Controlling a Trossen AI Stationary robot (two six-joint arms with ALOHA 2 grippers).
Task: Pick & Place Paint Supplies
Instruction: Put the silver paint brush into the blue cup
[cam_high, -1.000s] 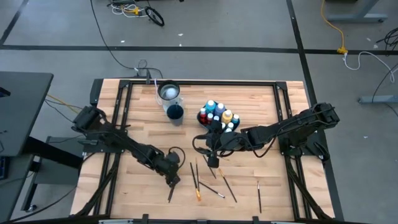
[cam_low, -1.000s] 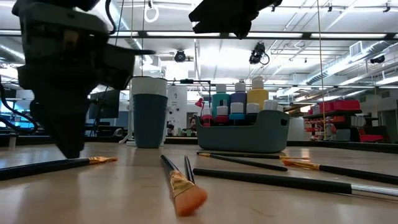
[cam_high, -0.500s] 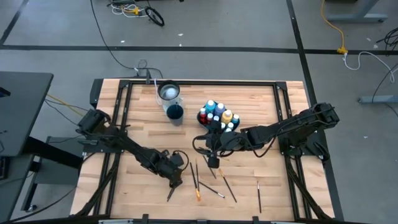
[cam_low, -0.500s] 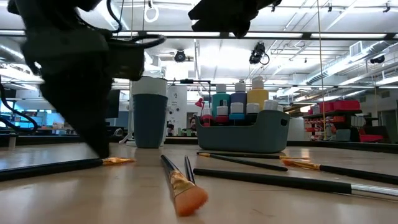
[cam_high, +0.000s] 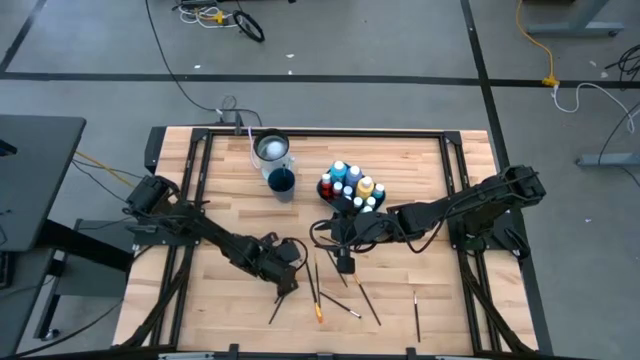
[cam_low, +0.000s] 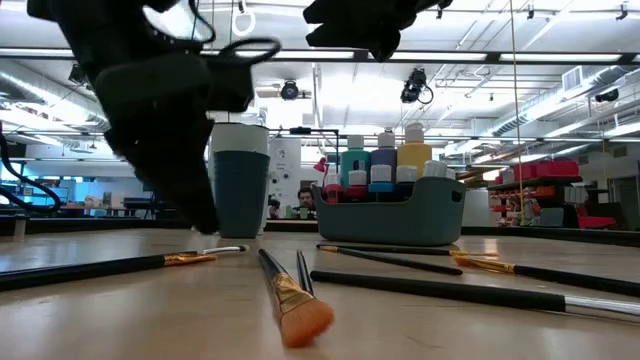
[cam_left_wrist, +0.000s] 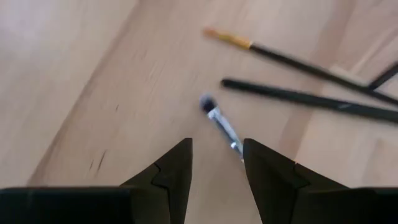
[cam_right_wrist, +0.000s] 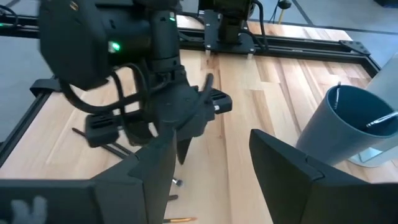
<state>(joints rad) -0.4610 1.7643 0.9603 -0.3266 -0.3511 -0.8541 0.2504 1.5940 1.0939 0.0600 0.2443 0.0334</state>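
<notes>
Wooden table (cam_high: 410, 170) is strewn with brushes (cam_high: 345, 285) near; bottles (cam_high: 348, 184) are held in a tray (cam_low: 390, 218). Left gripper (cam_high: 288, 285) and right gripper (cam_high: 344, 265) are parted, empty.

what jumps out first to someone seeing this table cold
The scatter of brushes lying loose on the near half of the table, with the left gripper low over them, fingers open and empty. Behind them stands a grey caddy packed with paint bottles, beside a dark blue cup. The right gripper hovers open near the caddy.
</notes>
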